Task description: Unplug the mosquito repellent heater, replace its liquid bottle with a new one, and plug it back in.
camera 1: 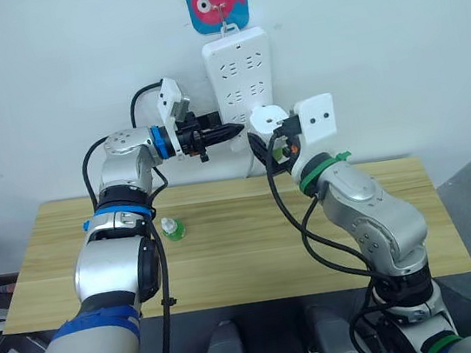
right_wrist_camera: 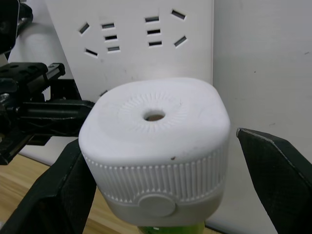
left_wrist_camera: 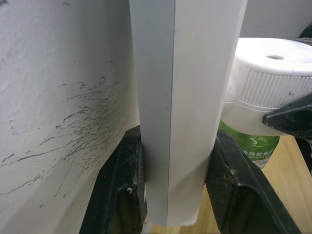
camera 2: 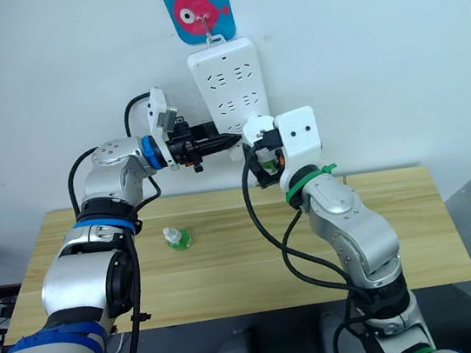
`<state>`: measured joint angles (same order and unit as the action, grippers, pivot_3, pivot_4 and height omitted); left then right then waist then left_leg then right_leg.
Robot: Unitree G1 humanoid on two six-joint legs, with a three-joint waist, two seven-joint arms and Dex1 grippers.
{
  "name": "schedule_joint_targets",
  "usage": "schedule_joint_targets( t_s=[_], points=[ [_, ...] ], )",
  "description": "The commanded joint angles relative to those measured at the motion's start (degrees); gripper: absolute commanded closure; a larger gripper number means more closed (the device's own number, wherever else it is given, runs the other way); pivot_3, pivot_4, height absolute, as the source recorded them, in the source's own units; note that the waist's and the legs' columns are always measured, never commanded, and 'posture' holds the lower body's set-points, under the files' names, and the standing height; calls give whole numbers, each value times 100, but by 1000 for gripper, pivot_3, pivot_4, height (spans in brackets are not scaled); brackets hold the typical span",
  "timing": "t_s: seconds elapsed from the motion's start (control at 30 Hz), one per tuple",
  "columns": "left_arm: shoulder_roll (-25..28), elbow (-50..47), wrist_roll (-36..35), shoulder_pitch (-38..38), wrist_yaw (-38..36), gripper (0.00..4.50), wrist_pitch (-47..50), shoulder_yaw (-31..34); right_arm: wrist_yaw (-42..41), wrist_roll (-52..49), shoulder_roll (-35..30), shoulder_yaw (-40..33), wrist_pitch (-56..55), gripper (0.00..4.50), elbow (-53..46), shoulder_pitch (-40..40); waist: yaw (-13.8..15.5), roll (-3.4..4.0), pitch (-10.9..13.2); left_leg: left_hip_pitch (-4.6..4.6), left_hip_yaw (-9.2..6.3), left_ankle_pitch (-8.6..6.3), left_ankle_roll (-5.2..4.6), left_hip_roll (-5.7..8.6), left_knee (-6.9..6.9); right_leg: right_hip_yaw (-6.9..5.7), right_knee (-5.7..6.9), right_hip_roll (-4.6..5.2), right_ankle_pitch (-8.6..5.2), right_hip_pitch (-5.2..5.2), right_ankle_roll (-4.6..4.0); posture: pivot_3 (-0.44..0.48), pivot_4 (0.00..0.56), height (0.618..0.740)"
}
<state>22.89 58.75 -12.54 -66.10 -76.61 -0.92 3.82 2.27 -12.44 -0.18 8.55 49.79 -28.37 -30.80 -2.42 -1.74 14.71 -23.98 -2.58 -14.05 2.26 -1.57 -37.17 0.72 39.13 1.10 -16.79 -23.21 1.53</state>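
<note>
Left eye view, table: pale wood-grain top (camera 1: 255, 253), matte.
Capped bottle: small squat translucent green bottle (camera 1: 171, 229) with a white cap, upright on the table at about 8 o'clock from the power strip.
Left gripper: left gripper (camera 1: 231, 130) closed on the smooth white edge of the power strip (camera 1: 239, 75); black fingers (left_wrist_camera: 122, 190) flank it.
Heater: mosquito repellent heater (right_wrist_camera: 156, 156), rounded white plastic, ribbed band, round vent hole, green bottle beneath.
Right gripper: right gripper (camera 1: 273, 140) jaws open, heater between them; contact unclear.
</note>
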Motion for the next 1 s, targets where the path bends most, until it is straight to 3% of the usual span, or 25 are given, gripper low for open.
schedule_joint_targets(
  t_s=[0.03, 0.2, 1.0],
  points=[
    [-22, -66, 51, -24, 85, 3201, -61, -7, -97, 46, 73, -6, -311, 180, -112, -146, 0, 0, 0, 0, 0, 0, 0, 0, 0, 0, 0, 0, 0, 0, 0, -84, 291, 740],
    [-27, -49, 77, -33, 127, 3201, -112, -21, -188, 83, 80, 33, -435, 1488, -69, -154, 0, 0, 0, -1, -1, 0, 0, 0, 0, -1, 0, 0, 0, 0, 0, -82, 289, 740],
    [-102, 129, 87, -134, 636, 3201, -287, 98, -328, 215, -242, 52, 422, 1478, -1230, 183, -23, 3, 2, -36, -26, 11, 7, 1, -11, -7, 1, 4, 2, -8, 4, -99, 282, 740]
  ],
)
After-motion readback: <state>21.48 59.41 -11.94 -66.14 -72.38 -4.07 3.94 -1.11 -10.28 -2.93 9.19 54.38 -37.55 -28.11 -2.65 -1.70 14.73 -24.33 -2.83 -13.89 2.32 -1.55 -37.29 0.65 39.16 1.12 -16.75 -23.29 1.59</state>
